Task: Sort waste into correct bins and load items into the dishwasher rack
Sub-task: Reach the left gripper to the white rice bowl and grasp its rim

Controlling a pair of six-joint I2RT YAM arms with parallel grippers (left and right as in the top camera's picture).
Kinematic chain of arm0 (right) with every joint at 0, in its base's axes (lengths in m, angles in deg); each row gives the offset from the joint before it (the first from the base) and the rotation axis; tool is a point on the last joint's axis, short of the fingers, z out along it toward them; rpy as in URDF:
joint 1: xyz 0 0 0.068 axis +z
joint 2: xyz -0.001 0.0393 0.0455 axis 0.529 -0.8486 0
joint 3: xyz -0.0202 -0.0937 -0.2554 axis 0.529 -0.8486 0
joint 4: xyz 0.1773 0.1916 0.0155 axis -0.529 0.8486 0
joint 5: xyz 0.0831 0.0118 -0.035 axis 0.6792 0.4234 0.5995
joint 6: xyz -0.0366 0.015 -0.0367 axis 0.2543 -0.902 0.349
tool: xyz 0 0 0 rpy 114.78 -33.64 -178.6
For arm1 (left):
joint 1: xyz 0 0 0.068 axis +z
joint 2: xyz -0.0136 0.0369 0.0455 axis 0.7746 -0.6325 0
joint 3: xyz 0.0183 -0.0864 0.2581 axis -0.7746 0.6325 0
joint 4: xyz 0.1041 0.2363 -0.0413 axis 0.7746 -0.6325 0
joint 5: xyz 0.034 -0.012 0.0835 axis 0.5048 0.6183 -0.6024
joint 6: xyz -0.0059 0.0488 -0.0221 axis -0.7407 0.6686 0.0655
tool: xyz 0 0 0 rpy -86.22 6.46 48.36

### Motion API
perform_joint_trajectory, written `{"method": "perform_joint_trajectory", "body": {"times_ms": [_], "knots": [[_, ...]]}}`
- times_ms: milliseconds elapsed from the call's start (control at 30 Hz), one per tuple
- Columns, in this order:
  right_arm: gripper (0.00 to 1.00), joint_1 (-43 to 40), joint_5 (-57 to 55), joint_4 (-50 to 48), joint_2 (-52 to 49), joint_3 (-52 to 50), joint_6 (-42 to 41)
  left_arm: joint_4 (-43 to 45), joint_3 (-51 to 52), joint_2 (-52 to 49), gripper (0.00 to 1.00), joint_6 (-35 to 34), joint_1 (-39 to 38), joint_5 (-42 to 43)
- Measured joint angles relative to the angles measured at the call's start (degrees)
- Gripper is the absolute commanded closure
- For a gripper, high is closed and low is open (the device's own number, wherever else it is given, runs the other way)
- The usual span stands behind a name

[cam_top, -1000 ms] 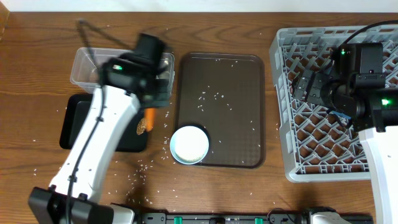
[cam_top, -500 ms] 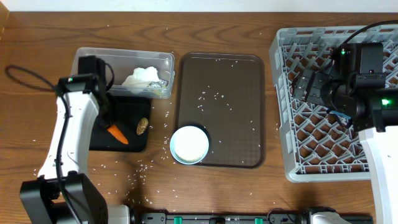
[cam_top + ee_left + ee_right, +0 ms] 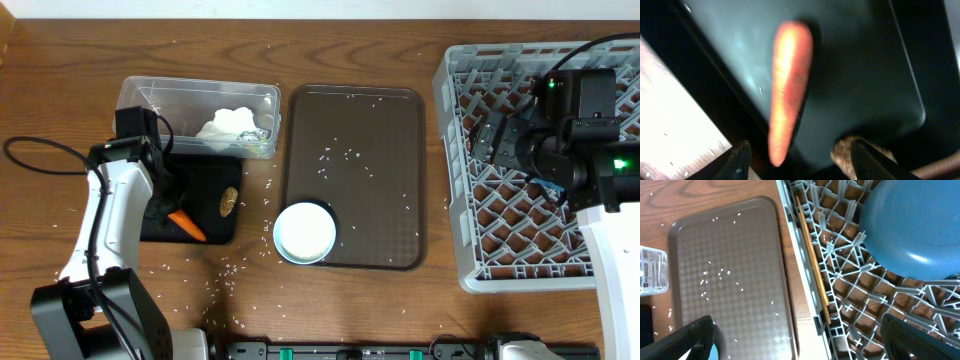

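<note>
Nearest arm: the left hand [image 3: 801, 159] hangs low over the shallow black rectangular tray [image 3: 205, 178] at the left of the counter [image 3: 60, 70]; fingers apart, nothing between them
Carrot, place: the small orange carrot [image 3: 787, 85] lies flat in that tray by its near edge; just ahead of the left hand, touching neither finger
Carrot, axis: runs away from the hand, across the line between the fingertips, leaning slightly; slimmer end seems the nearer one, but blurred; diagonal to the tray's sides from overhead
Lump: brown food lump [image 3: 229, 201] in the same tray; apart from the carrot
Bowl: round white bowl [image 3: 305, 233] on the near left corner of the brown serving tray [image 3: 400, 150]; left arm is the closer one
Tub: clear rectangular plastic tub [image 3: 135, 95] beyond the black tray; holds the crumpled white tissue [image 3: 230, 123]
Far arm: the right hand [image 3: 800, 330] is spread wide, empty; over the grey lattice dishwasher rack [image 3: 840, 300]
Judgement: carrot looks sorted; a straight lift should clear it
</note>
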Motion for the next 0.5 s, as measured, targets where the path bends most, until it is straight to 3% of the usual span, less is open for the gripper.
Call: {"method": "perform_joint_trajectory", "body": {"times_ms": [200, 367, 500], "knots": [[0.01, 0.0, 0.0, -0.8, 0.0, 0.0, 0.0, -0.1, -0.1, 4.0, 0.35, 12.8, -3.6, 7.3], [0.01, 0.0, 0.0, -2.4, 0.0, 0.0, -0.7, -0.9, -1.2, 10.8, 0.33, 25.2, -14.8, 10.5], [0.01, 0.0, 0.0, -2.9, 0.0, 0.0, -1.8, -3.3, -1.5, 11.8, 0.33, 30.9, -23.7, 11.6]]}}
